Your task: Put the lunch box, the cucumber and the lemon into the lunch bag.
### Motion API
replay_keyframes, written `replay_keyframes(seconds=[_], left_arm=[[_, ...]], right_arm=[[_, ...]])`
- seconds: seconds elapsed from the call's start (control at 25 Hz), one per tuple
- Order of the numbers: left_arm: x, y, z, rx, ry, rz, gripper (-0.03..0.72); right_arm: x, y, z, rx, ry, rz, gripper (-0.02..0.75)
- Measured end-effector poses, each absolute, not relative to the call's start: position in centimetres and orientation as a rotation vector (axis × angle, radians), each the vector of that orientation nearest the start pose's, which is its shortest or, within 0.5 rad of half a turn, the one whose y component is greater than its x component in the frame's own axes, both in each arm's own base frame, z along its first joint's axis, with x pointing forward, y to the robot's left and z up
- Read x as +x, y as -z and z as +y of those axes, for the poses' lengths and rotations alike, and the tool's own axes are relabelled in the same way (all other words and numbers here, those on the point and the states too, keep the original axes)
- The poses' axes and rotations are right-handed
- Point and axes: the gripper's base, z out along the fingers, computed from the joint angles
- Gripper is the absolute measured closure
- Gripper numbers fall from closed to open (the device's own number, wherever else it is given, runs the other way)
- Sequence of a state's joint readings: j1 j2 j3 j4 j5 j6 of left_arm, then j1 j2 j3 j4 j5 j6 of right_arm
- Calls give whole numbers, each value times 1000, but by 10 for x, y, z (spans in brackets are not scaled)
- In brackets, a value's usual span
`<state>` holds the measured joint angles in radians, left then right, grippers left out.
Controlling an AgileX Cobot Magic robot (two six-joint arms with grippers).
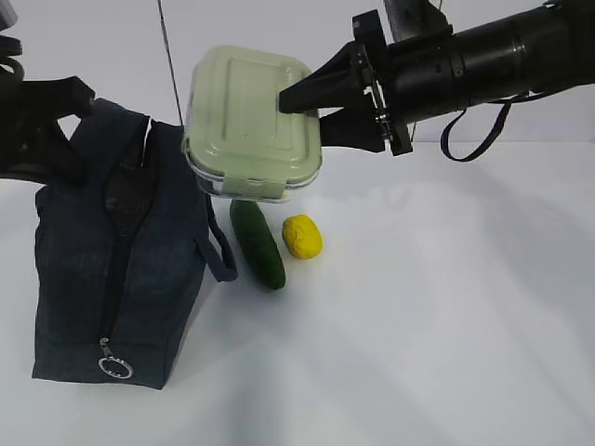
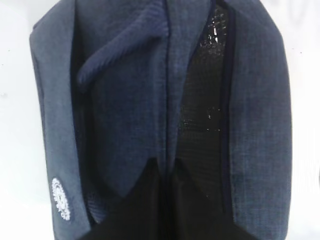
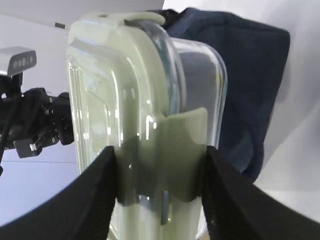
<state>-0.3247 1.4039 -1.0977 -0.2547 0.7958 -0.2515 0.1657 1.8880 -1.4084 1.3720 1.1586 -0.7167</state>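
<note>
Right gripper [image 1: 311,107] pinching lunch box [image 1: 251,121], hanging it midair beside lunch bag [image 1: 112,260]. Left gripper [image 2: 162,200] squeezing shut on bag fabric. Cucumber [image 1: 257,243], lemon [image 1: 302,236] sitting on table [image 1: 446,307].

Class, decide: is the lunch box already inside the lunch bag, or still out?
Out: the right gripper holds the lunch box in the air beside the lunch bag.

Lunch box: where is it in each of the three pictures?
Exterior view: lunch box at top middle, in the air, held by the right gripper.
Left wrist view: not in it.
Right wrist view: fills the middle, between the fingers.
Shared landmark: the navy lunch bag.
</note>
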Motion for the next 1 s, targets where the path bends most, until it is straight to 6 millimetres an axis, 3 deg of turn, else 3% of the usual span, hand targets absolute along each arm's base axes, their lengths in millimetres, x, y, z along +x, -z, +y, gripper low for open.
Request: replay_keyframes(seconds=[0.28,0.48,1.0], left_arm=[[270,-301,-110,-83,534,2600,692],[266,-301,-123,-24,551,2600,693],[265,-300,-134,-25,610,2596,693]], right_arm=[[368,-276,158,-328,-1634,2286,358],[367,-276,165,-322,-1668,2277,358],[371,-256,171,-313,-1681,2330,358]])
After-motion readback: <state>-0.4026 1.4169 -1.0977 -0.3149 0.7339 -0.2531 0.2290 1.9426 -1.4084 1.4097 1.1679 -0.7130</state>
